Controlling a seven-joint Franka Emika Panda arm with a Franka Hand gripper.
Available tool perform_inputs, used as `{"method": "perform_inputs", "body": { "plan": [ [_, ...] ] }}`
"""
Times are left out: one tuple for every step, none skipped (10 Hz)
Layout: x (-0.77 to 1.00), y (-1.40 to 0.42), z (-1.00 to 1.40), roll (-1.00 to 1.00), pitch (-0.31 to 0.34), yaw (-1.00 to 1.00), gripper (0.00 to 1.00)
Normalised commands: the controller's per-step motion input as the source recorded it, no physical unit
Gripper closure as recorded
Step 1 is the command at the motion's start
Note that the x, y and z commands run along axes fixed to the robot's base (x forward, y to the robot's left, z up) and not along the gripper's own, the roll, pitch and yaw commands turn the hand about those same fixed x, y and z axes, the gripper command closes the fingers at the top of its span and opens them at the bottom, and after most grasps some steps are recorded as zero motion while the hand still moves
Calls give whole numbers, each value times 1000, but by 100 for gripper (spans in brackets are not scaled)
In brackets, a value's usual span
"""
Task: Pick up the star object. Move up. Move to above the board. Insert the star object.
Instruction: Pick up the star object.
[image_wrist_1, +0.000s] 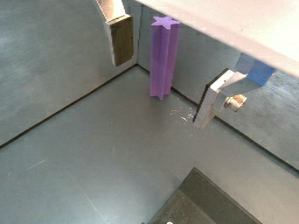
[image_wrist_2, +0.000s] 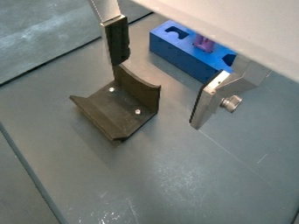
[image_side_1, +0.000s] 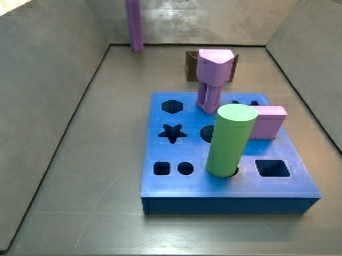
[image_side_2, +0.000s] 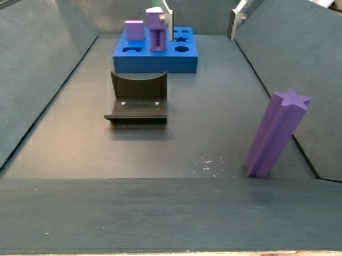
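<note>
The star object (image_wrist_1: 163, 54), a tall purple ridged prism, stands upright on the grey floor near a wall; it also shows in both side views (image_side_2: 277, 135) (image_side_1: 135, 25). My gripper (image_wrist_1: 163, 92) is open and empty above the floor, and the star stands beyond its two fingers, apart from both. In a wrist view the gripper (image_wrist_2: 159, 94) hangs over the floor between the fixture (image_wrist_2: 117, 109) and the blue board (image_wrist_2: 176, 54). The board (image_side_1: 234, 188) has a free star-shaped hole (image_side_1: 171, 132). The gripper shows clearly in only one of the side views.
On the board stand a green cylinder (image_side_1: 230, 140), a lilac-pink peg (image_side_1: 214, 75) and a short pink block (image_side_1: 269, 122). The dark fixture (image_side_2: 138, 98) stands between the board (image_side_2: 158, 62) and the star. Grey walls close in the floor.
</note>
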Motion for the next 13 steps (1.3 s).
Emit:
{"method": "perform_inputs", "body": {
  "plan": [
    [-349, 246, -49, 31, 0, 11, 0],
    [-803, 669, 0, 0, 0, 89, 0],
    [-863, 751, -43, -16, 0, 63, 0],
    [-877, 751, -54, -19, 0, 60, 0],
    [-891, 740, -80, -20, 0, 37, 0],
    [-920, 689, -109, 0, 0, 0, 0],
    [-951, 657, -109, 0, 0, 0, 0],
    [-923, 706, -174, -27, 0, 0, 0],
    [-771, 771, -200, -44, 0, 0, 0],
    [-740, 691, -231, -41, -6, 0, 0],
    [-557, 523, -143, -51, -33, 0, 0],
    [-100, 286, -180, -101, -99, 0, 0],
    [0, 163, -337, -77, -126, 0, 0]
  ]
}}
